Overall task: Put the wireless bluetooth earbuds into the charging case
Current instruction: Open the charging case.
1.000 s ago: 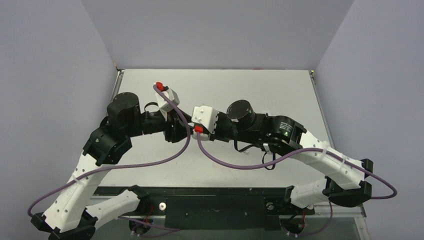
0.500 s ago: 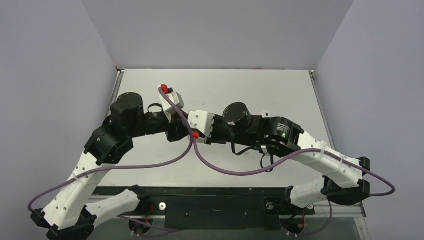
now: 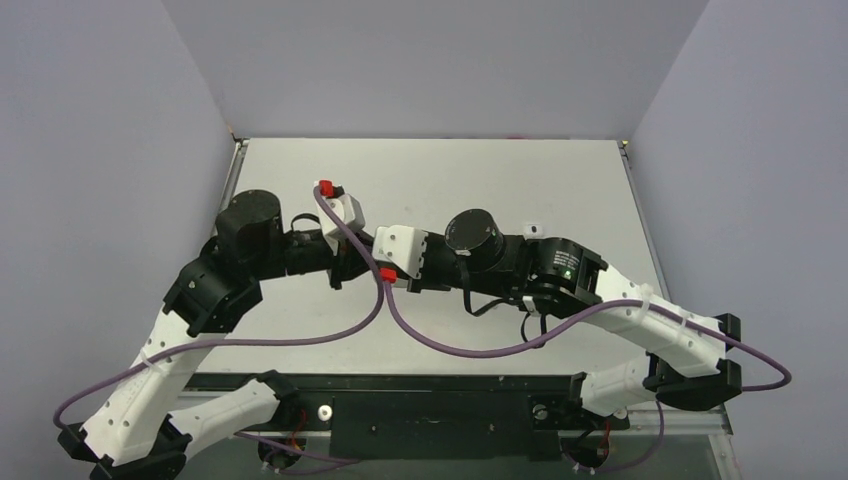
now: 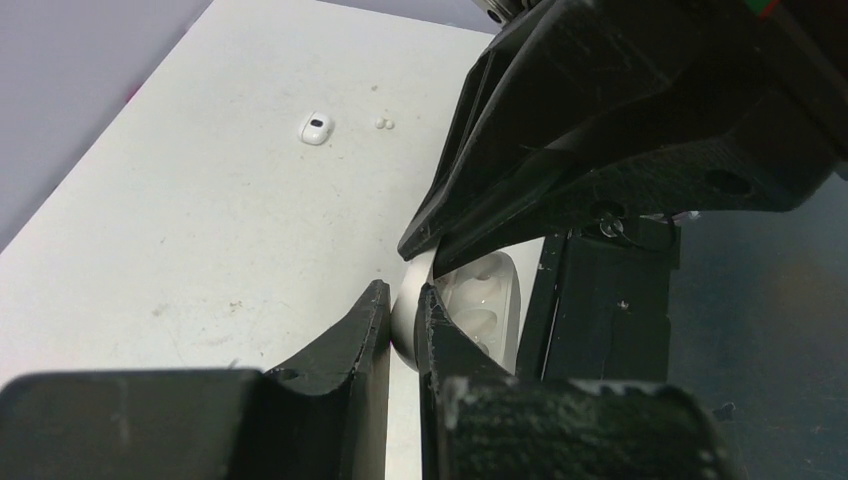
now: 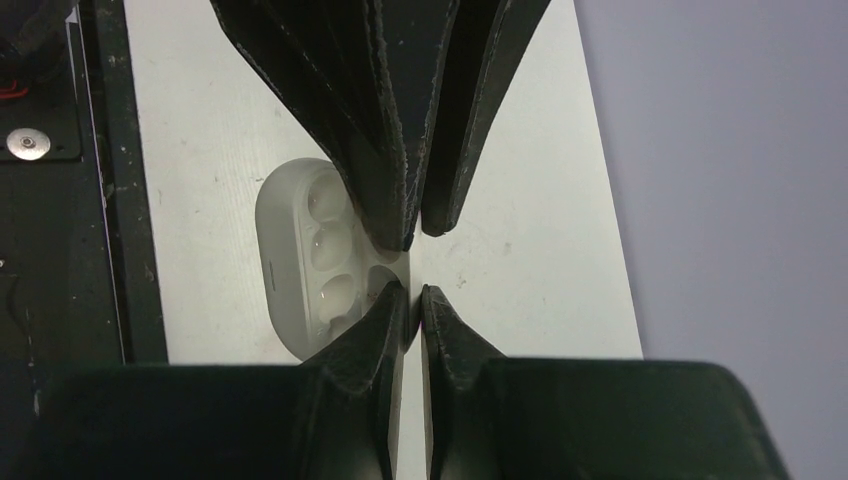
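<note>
White charging case is held open in the air between the grippers, well above the table. The left gripper is pinched tight on the upright lid, and the right gripper clamps that same lid (from the opposite side). One earbud lies well apart.

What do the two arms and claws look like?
Left arm and right arm: white shells, black round joints. A purple cable runs along each to a red plug. The claw fingers are black, tapered. A green light marks the right one.
</note>
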`<state>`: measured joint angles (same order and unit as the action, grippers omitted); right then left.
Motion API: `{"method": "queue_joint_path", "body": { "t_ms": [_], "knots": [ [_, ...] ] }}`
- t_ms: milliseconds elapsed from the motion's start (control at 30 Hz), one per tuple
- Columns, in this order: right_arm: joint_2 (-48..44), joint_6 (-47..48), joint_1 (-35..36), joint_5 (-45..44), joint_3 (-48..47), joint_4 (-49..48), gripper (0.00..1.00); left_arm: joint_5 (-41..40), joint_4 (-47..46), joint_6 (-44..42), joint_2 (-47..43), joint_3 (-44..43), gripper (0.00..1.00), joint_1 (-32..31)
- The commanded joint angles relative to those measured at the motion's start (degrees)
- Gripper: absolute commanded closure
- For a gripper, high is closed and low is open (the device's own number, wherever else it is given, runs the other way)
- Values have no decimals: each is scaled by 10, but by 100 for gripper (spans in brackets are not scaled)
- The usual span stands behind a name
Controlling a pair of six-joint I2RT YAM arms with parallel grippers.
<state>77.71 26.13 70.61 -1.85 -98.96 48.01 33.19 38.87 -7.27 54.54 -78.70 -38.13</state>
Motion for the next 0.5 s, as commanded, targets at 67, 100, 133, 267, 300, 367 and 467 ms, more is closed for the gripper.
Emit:
{"method": "queue_joint_path", "body": {
  "t_ms": [67,100,133,267,300,367,467],
  "knots": [
    [-39,-18,-1,-19,35,-91,87,-5,-64,-11,-49,46,100,-1],
    [-41,-28,-2,-10,42,-96,82,-10,-75,-14,-61,53,100,-1],
    [-44,-33,-4,-4,44,-106,74,-11,-97,-18,-68,69,100,-1],
    [-44,-65,-13,14,48,-120,57,-23,-152,-61,-112,119,100,-1],
    [-44,-78,-20,23,48,-121,55,-29,-157,-84,-126,126,100,-1],
    [-46,-104,-40,57,50,-128,51,-41,-180,-118,-145,146,100,-1],
    [-54,-152,-82,166,66,-147,43,-56,-199,-157,-171,173,100,-1]
  ]
}}
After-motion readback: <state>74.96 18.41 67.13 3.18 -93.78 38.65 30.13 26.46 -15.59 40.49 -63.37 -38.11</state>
